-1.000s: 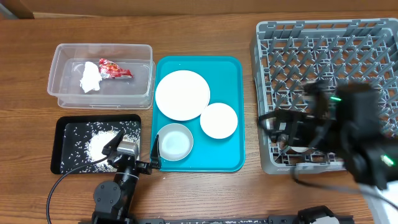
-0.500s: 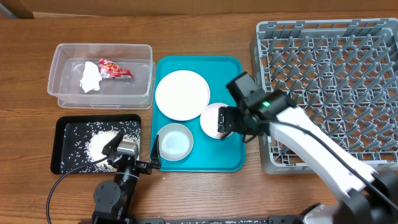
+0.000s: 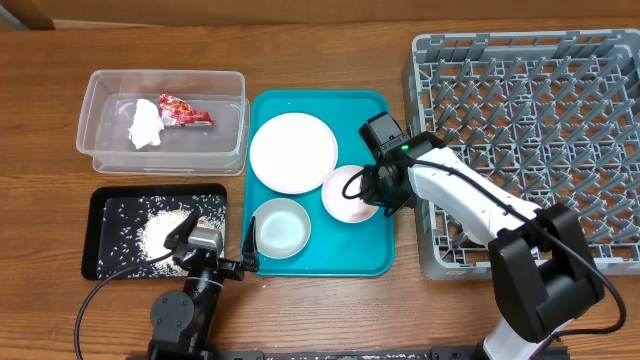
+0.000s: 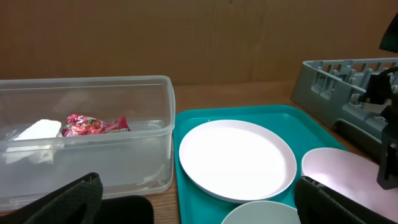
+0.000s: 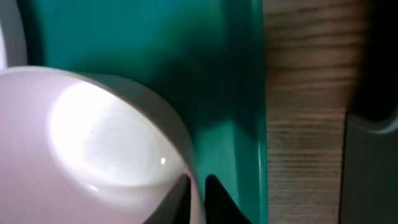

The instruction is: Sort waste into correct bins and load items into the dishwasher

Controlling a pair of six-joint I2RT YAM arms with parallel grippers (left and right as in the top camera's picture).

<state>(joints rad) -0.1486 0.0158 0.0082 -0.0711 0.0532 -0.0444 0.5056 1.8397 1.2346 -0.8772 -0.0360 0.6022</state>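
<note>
A teal tray (image 3: 370,258) holds a large white plate (image 3: 292,151), a white bowl (image 3: 279,227) and a small white dish (image 3: 345,195). My right gripper (image 3: 373,194) is at the small dish's right edge and shut on its rim. In the right wrist view the rim (image 5: 186,158) runs between the two dark fingertips of the right gripper (image 5: 198,194). My left gripper (image 3: 215,242) is held in the air at the tray's front left, wide open and holding nothing. From the left wrist view the left gripper (image 4: 199,208) faces the large plate (image 4: 236,158) and the small dish (image 4: 342,171).
A grey dish rack (image 3: 530,130) fills the right side. A clear bin (image 3: 100,85) at the back left holds a red wrapper (image 3: 185,113) and a crumpled tissue (image 3: 146,125). A black tray (image 3: 105,205) with spilled rice (image 3: 165,232) lies in front of it.
My right arm swung left from above the rack to the teal tray, and its jaws closed on the small dish's rim. The left arm has not moved.
</note>
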